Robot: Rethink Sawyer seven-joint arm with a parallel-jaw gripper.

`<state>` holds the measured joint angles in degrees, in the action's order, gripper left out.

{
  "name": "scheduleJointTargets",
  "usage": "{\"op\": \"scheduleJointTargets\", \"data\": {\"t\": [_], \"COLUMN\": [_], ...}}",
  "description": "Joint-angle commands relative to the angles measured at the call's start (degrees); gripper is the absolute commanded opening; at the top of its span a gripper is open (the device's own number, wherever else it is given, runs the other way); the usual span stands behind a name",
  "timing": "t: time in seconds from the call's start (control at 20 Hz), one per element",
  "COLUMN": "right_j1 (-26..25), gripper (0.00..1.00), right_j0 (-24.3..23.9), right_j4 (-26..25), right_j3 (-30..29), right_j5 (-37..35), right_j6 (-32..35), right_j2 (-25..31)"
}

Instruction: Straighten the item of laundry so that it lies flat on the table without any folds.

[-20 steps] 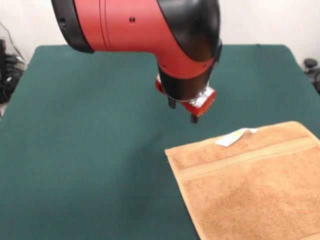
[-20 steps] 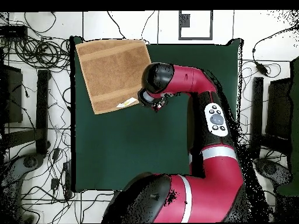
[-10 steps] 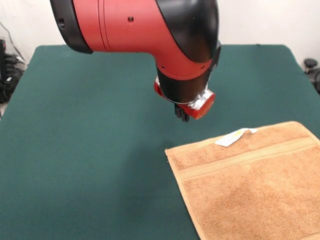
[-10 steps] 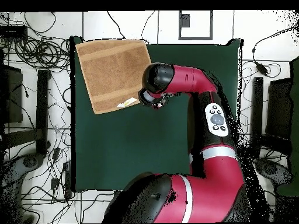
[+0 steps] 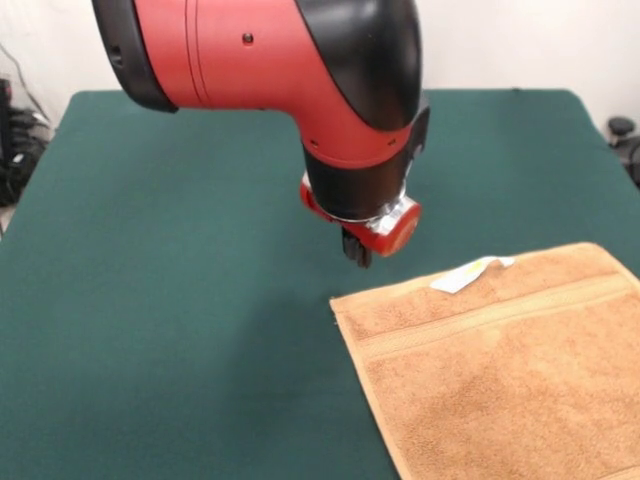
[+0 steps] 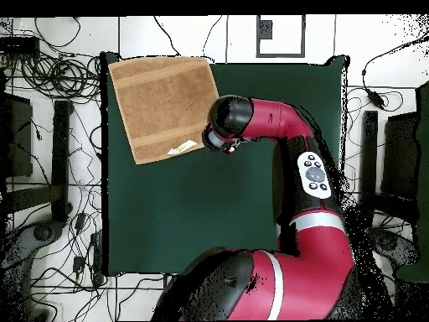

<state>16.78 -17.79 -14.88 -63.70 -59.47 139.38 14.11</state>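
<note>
While I look across the table [image 5: 170, 300] in the front view, I see the gripper [image 5: 356, 247] hanging above bare green cloth, just off the towel [image 5: 490, 370]. Its dark fingertips sit pressed together with nothing between them, so I read the jaws as closed and empty. From there the towel lies toward the picture's lower right, its nearest hem running slantwise, the white label [image 5: 468, 272] sticking out of that hem close to the tool. I see no fold on the part in frame.

Looking straight down, I find the towel [image 6: 163, 105] spread flat at one corner of the table [image 6: 209, 218], slightly askew to the edges. The arm's wrist hides the gripper here, just beside the label [image 6: 183, 148] corner. I judge the job nearly done.
</note>
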Motion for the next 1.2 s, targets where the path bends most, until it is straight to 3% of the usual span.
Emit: {"op": "scheduleJointTargets", "data": {"t": [0.05, 0.1, 0.15, 0.75, 1.2], "right_j1": [-5.2, -5.13, -5.17, -5.36, -6.88], "gripper": [0.0, 0.0, 1.0, 1.0, 1.0], "right_j0": [-0.3, -0.07, 0.2, -0.49, -1.23], "right_j4": [-0.49, -1.05, -1.57, -0.02, -2.25], "right_j3": [-7.64, -7.48, -6.93, -7.73, -13.16], "right_j5": [5.53, 5.89, 5.55, 5.75, 20.01], "right_j6": [-8.49, -8.96, -9.77, -9.15, -5.29], "right_j2": [5.35, 5.16, 4.89, 6.24, 6.24]}}
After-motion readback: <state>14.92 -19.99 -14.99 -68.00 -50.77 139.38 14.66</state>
